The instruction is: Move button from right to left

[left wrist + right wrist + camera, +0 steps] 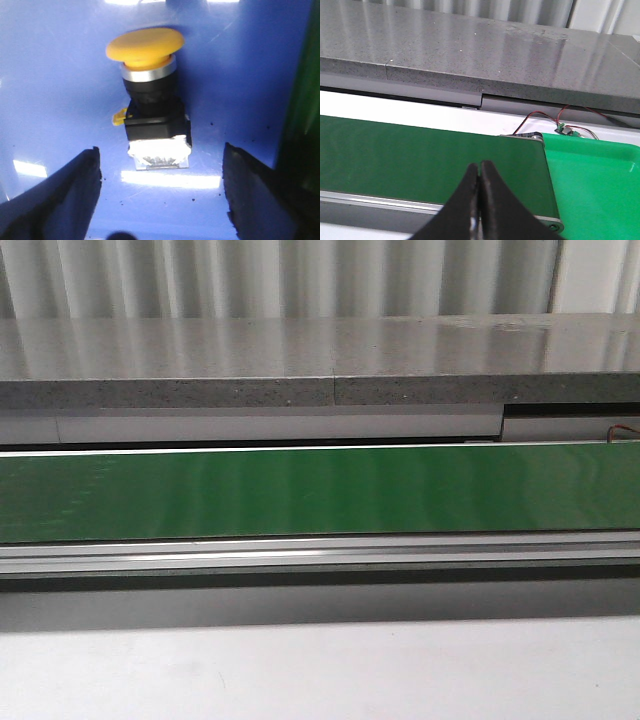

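Observation:
The button [150,105] lies on a blue surface [55,90] in the left wrist view, yellow cap pointing away from the fingers, black middle and pale base nearest them. My left gripper [160,160] is open, its two black fingers [75,185] spread wide on either side of the base without touching it. In the right wrist view my right gripper [479,169] is shut with nothing between its fingers, hanging over the near edge of the green belt [420,155]. The front view shows only the bare green belt [320,490]; no gripper or button appears there.
A bright green tray [600,185] sits at the belt's right end, with red and black wires [555,120] behind it. A grey stone ledge [320,355] runs behind the belt, a metal rail [320,555] and white table [320,670] in front. A green edge [302,115] borders the blue surface.

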You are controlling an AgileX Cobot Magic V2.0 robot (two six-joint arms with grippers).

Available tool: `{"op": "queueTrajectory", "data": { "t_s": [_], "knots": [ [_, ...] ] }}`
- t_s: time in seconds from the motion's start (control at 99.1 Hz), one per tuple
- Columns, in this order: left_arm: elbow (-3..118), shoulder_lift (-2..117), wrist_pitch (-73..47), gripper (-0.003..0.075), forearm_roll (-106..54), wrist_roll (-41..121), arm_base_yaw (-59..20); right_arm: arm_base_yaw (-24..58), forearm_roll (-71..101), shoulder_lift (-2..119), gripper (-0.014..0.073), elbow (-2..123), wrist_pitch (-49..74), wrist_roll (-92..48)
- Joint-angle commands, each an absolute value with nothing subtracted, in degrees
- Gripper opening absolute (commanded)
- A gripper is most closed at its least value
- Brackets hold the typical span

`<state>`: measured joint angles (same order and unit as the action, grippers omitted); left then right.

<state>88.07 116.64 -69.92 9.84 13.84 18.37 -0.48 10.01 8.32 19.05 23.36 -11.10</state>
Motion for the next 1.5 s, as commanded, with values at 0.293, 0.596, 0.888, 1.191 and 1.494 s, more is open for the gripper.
{"op": "queueTrajectory", "data": {
  "t_s": [0.293, 0.596, 0.888, 1.191, 1.494],
  "knots": [
    [89.6, 107.0, -69.7, 0.0113, 9.2, 12.8, 18.5, -0.3, 10.5, 9.0, -0.0066, 20.6, 18.6, -11.6],
    [89.6, 95.8, -67.8, -0.0020, -4.0, 12.0, 18.5, -0.3, 10.5, 9.0, -0.0066, 20.6, 18.6, -11.6],
    [89.5, 87.3, -63.3, -0.0020, -10.2, 9.4, 13.3, -0.3, 10.5, 9.0, -0.0066, 20.6, 18.6, -11.6],
    [85.8, 80.8, -54.8, -0.0020, -3.0, 3.9, 0.1, -0.3, 10.5, 9.0, -0.0066, 20.6, 18.6, -11.6],
    [73.5, 72.1, -44.0, -0.0020, -2.9, 2.7, -7.3, -0.3, 10.5, 9.0, -0.0066, 20.6, 18.6, -11.6]
  ]
}}
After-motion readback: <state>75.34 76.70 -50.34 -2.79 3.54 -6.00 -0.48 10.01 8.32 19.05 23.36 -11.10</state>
